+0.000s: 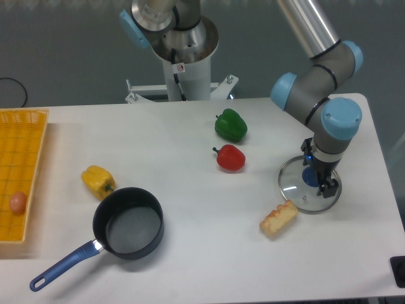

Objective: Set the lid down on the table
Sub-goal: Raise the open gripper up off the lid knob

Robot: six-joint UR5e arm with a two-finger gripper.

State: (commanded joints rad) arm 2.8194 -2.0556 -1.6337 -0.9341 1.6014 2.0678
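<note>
Directly beneath the claw (318,180), the lid (309,185) lies flat on the white bench (190,145), its clear glass disc and thin metal rim resting on the surface, so the lid is already on the bench. Its dark blue knob sits at the centre of the disc and shows between the claw's dark fingers. The claw points straight down over that knob, so the only relation that matters now is vertical: the lid is below the claw, and the way clear of it is straight up. The fingers are open and have let go of the knob.

Taking the lid as the landmark: a pale, ridged piece of toy food (278,219) lies just beside its near-left edge, close enough that a sideways drag of the lid could nudge it. A red pepper (230,158) sits to the lid's left, and a green pepper (230,125) lies beyond that, farther back. Well apart to the left is the black saucepan (128,223) with its blue handle, uncovered, with a yellow pepper (97,180) just behind it. Farthest left from the lid is a yellow mesh tray (25,152) holding an egg (18,202).
</note>
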